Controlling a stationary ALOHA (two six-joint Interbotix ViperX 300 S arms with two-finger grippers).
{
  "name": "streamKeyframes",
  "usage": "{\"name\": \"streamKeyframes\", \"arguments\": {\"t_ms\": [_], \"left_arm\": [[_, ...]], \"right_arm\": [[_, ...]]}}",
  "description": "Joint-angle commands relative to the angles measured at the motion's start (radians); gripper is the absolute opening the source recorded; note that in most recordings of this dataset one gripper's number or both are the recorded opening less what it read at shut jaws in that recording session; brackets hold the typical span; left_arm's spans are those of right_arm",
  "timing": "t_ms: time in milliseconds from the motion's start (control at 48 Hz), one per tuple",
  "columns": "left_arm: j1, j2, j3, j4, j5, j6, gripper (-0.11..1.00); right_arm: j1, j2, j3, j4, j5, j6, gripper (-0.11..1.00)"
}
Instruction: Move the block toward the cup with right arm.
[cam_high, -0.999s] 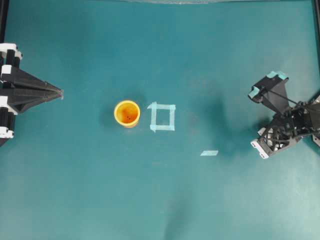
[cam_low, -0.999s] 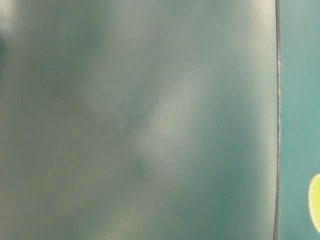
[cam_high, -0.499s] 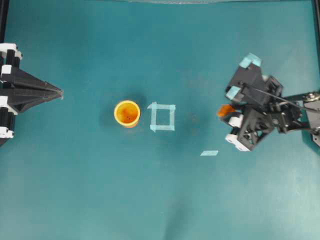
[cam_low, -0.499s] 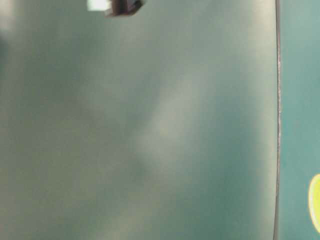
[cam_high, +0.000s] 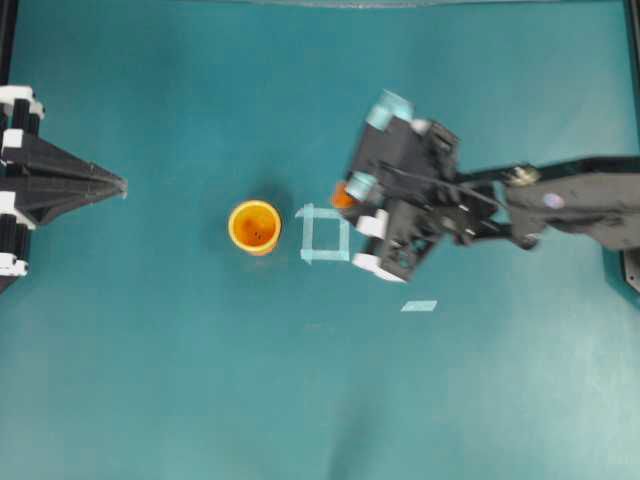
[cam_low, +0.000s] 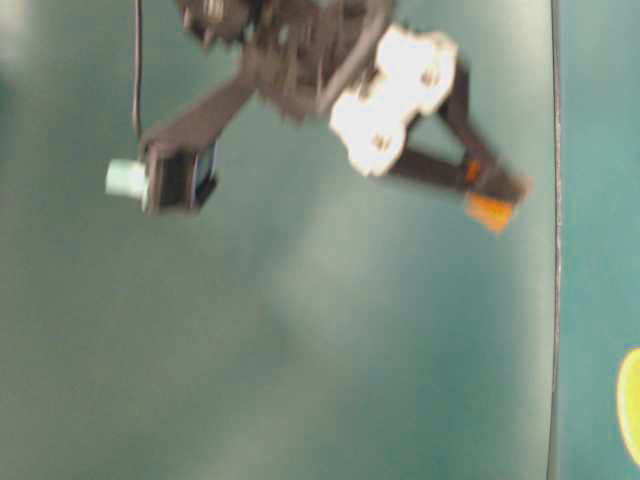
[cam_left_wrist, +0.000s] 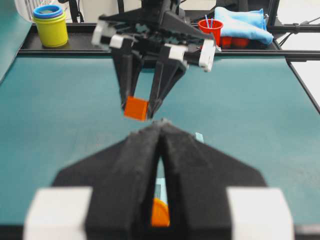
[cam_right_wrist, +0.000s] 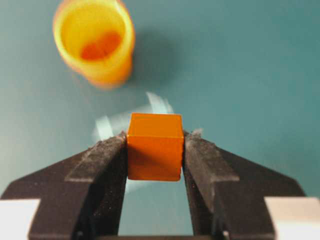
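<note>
Overhead exterior view: at the mat's left edge the left gripper (cam_high: 118, 186) rests with its black jaws pressed together into a point, nothing between them. Toward the middle of the teal mat (cam_high: 200, 380) stands the cup (cam_high: 254, 226), upright, a yellow-orange ring with a darker orange inside; two small dark specks show on its bottom, otherwise it holds nothing that can be made out. Just right of it, apart from its wall, lies a pale tape square (cam_high: 325, 234). Over the square's upper right corner hangs the right gripper (cam_high: 345, 197), reaching in from the mat's right edge on the right arm (cam_high: 570, 195). Its jaws stand partly apart, clamped on the block (cam_high: 343, 195), a small orange cube that is off the mat and near the cup but not in it. A short tape strip (cam_high: 419, 306) lies below the gripper, toward the mat's lower right.

Right wrist view shows the block (cam_right_wrist: 154, 146) squeezed between the two black fingers (cam_right_wrist: 102, 165), with the cup (cam_right_wrist: 95, 40) ahead and open-mouthed.

Left wrist view, past the mat's far edge: a yellow cup with a blue rim (cam_left_wrist: 50, 25) at the far left corner and a red cup holding thin sticks (cam_left_wrist: 210, 30) further right.
</note>
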Motion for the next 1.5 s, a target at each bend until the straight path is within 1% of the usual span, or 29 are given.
{"name": "streamKeyframes", "arguments": {"t_ms": [0,104,229,479,791,1478], "left_arm": [[0.002,0.003,-0.026,0.003,-0.005,0.0,0.04],[0.002,0.003,-0.028,0.003,-0.005,0.0,0.04],[0.002,0.003,-0.028,0.003,-0.002,0.0,0.04],[0.002,0.0,-0.028,0.003,0.005,0.0,0.04],[0.002,0.0,-0.028,0.003,0.003,0.0,0.04],[0.002,-0.002,-0.026,0.003,0.003,0.002,0.04]], "right_arm": [[-0.014,0.02,-0.075,-0.011,-0.049,-0.005,0.4],[-0.021,0.067,-0.132,-0.018,-0.094,-0.011,0.4],[-0.029,0.112,-0.181,-0.021,-0.12,-0.025,0.4],[-0.044,0.179,-0.245,-0.021,-0.164,-0.028,0.4],[-0.063,0.215,-0.259,-0.021,-0.221,-0.028,0.4],[-0.064,0.216,-0.259,-0.021,-0.221,-0.028,0.4]]}}
